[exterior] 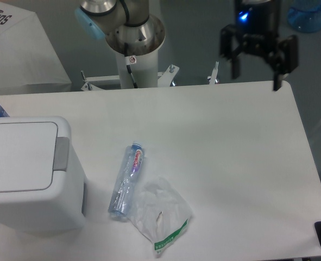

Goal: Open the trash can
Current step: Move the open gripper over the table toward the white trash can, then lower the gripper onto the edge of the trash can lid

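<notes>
Hovering tool [257, 80] released, fingers apart; trash can [27, 174] lid shut, left side cropped.

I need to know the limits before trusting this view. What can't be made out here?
- Trash can: its left side runs off the picture's left edge; its closed lid hides the inside.
- Bottle: label print too small to read.
- Tool: top cut by the upper edge; its height above the table is unclear from this single view.
</notes>
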